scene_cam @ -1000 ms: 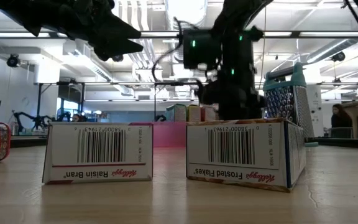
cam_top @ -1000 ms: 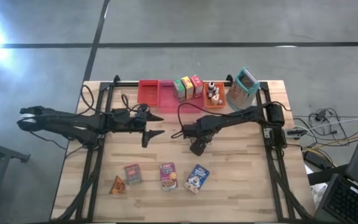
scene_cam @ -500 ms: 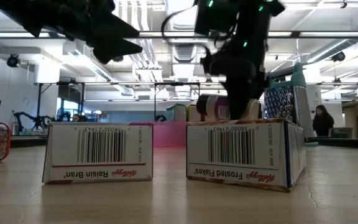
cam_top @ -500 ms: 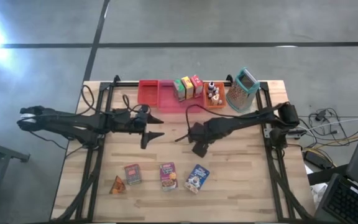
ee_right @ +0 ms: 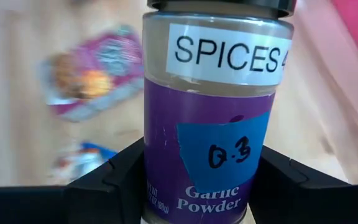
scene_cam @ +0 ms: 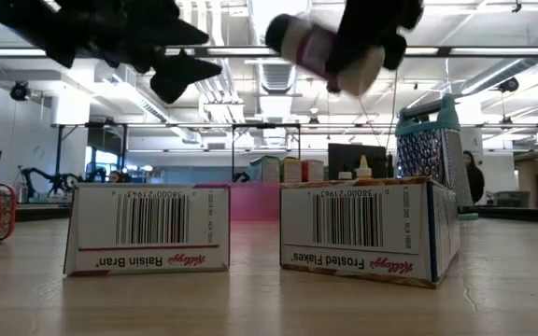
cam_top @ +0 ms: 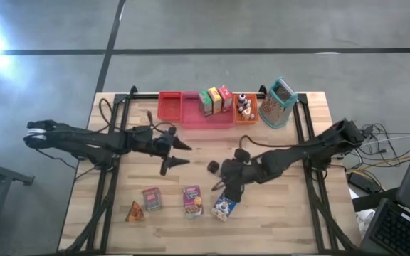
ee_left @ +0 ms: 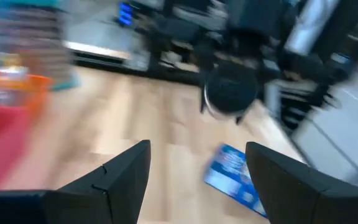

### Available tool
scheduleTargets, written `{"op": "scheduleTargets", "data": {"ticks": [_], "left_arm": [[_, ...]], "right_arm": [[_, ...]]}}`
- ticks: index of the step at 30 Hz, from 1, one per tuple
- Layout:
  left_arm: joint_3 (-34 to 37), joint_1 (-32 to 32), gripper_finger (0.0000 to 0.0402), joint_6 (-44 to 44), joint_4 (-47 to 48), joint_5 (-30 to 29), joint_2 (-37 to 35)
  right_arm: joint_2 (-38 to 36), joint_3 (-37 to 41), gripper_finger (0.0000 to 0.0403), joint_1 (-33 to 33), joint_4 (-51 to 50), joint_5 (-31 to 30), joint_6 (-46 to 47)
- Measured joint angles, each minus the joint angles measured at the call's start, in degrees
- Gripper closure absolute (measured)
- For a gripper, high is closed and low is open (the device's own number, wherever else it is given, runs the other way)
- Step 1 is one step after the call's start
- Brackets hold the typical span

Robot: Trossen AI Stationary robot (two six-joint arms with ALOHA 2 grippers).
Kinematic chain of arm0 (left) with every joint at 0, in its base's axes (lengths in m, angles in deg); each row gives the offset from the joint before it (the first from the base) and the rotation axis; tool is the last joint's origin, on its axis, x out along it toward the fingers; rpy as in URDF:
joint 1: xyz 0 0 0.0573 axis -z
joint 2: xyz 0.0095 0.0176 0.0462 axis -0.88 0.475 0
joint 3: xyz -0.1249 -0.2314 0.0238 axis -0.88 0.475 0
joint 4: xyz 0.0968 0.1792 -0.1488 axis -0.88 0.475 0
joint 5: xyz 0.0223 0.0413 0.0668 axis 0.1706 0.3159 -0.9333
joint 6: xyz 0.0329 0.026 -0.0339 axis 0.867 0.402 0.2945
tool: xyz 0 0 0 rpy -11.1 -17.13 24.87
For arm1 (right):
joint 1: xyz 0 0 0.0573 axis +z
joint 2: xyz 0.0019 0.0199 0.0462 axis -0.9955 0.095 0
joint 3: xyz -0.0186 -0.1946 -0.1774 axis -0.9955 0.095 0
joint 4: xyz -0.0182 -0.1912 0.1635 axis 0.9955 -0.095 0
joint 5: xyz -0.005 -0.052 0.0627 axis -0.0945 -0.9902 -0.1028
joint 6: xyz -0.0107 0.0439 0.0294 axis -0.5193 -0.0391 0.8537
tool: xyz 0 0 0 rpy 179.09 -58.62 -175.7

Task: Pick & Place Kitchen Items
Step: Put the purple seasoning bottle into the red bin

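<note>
Right wrist view: the right hand [ee_right: 197, 180] grips a purple garlic powder spice jar [ee_right: 213, 118] above the tabletop [cam_top: 276, 213]; the left hand [cam_top: 177, 152] hangs open, empty

I see a garlic powder spice jar [ee_right: 213, 118] clamped between the right gripper's [cam_top: 223, 173] fingers, lifted off the table, purple label, dark cap, tilted in the low view. Just beside that gripper lies the blue Frosted Flakes box [cam_top: 224, 206]. Farther to its side: purple Raisin Bran box [cam_top: 193, 201], red box [cam_top: 151, 198], orange wedge [cam_top: 134, 211]. Green, yellow, red boxes [cam_top: 216, 99] stand far from it.
</note>
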Motion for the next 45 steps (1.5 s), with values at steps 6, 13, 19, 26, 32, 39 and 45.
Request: {"op": "scheduleTargets", "data": {"ticks": [6,13,19,26,32,39,45], "left_arm": [[-10.9,0.0,0.0133,6.0,14.7,5.7,5.8],[-26.5,0.8,0.0133,12.7,29.0,11.0,14.4],[-35.6,2.1,0.0133,18.7,38.3,11.2,20.2],[-40.4,2.9,0.0132,20.4,39.2,11.2,24.8],[-40.7,2.8,0.0104,19.5,39.2,11.2,25.2],[-40.7,2.9,0.0056,18.7,39.2,12.3,25.1],[-40.7,3.0,0.0054,20.4,37.4,11.4,25.1]], "right_arm": [[-2.0,0.0,0.0199,2.4,5.5,4.7,-3.4],[-2.4,0.0,0.0199,2.3,4.6,6.7,-3.9],[-2.4,0.0,0.0194,2.2,2.7,7.2,-4.2],[-2.4,0.0,0.0203,2.2,2.1,7.0,-5.3],[-2.9,0.0,0.0197,2.2,1.4,6.9,-5.0],[-2.9,-0.1,0.0202,0.9,1.1,6.7,-4.8],[-3.0,-0.1,0.0201,-1.4,1.2,6.7,-4.6]]}}
